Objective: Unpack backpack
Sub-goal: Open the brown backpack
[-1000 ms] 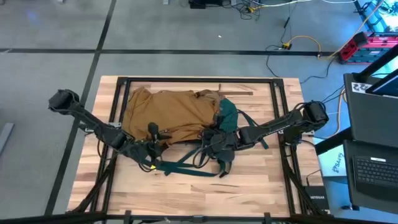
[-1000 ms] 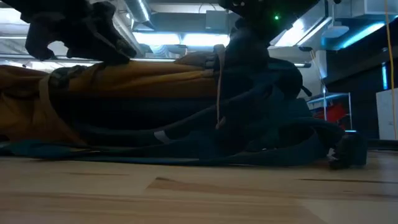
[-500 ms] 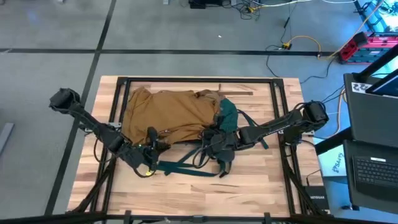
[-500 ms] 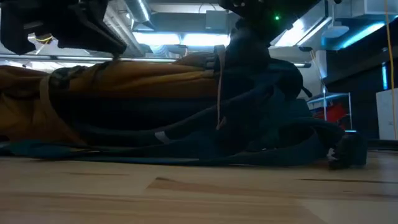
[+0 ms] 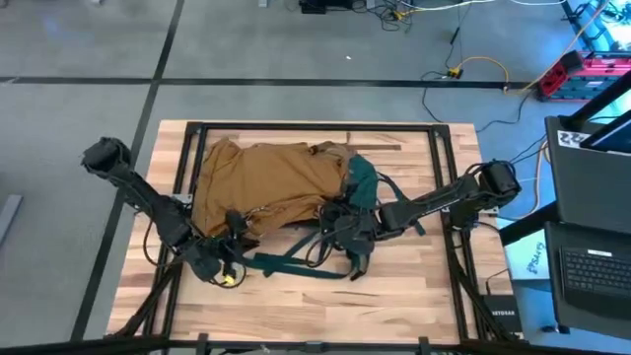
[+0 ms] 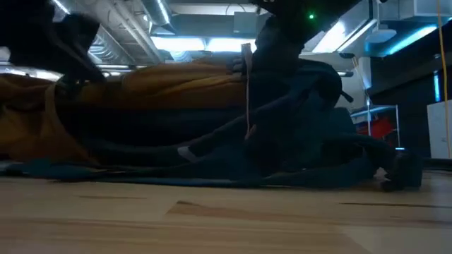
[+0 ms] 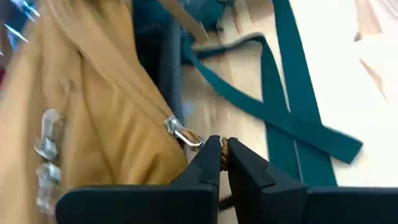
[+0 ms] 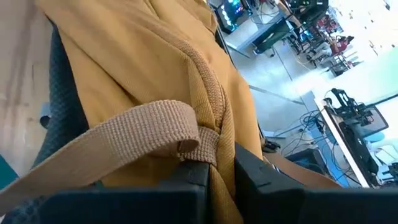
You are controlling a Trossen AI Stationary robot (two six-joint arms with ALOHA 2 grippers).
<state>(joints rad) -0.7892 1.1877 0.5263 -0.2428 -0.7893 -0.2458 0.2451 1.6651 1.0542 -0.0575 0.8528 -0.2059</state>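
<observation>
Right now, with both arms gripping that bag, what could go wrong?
The left tool pinches only the small zipper pull cord; it might slip free. The right tool holds the backpack by a fold beside its tan loop, so the bag may slide. The loose teal straps could snag.

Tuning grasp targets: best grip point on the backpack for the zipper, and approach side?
The cord pull behind the metal zipper clip. It juts clear of the backpack at its front-left edge, so come from there, as the left gripper does, pinching it.
</observation>
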